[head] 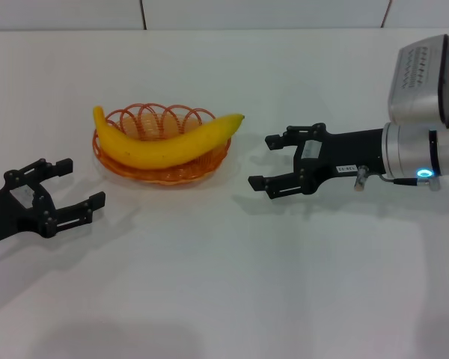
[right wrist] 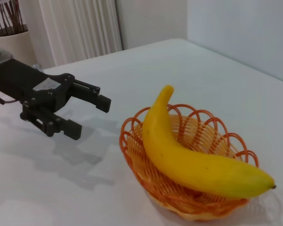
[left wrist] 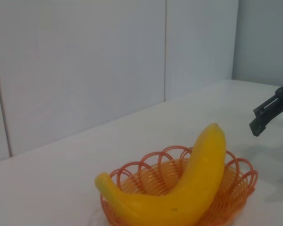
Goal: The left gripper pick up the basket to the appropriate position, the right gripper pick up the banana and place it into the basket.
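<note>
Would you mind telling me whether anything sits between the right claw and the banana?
Nothing visible does. The right claw is open beside the basket, with only bare table between it and the banana, which already lies across the basket.

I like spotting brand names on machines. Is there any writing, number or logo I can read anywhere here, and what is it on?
No text can be read.
Right end effector: its white sticker carries dark print, too small to read.
Left end effector: its white sticker looks blank.
Banana and basket: no label.
</note>
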Motion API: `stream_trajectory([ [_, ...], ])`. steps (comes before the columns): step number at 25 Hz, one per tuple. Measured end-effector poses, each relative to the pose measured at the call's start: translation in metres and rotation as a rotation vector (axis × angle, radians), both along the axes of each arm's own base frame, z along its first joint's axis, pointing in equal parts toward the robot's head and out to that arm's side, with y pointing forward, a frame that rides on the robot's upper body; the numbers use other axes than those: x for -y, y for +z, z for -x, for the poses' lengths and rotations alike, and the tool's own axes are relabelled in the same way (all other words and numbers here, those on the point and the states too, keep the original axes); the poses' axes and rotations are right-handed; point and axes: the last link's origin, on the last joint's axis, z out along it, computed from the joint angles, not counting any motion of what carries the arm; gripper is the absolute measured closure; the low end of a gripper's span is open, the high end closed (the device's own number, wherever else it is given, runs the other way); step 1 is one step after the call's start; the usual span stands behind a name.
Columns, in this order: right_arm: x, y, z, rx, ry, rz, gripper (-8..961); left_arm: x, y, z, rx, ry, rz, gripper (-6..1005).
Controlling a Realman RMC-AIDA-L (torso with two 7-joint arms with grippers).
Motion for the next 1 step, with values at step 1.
stream_trajectory([
  [1,-0.0002,0.0004,0.0,-0.001,-0.001,-0.002,69,0.0,0.0,0.0,0.0,0.0,0.0,134],
])
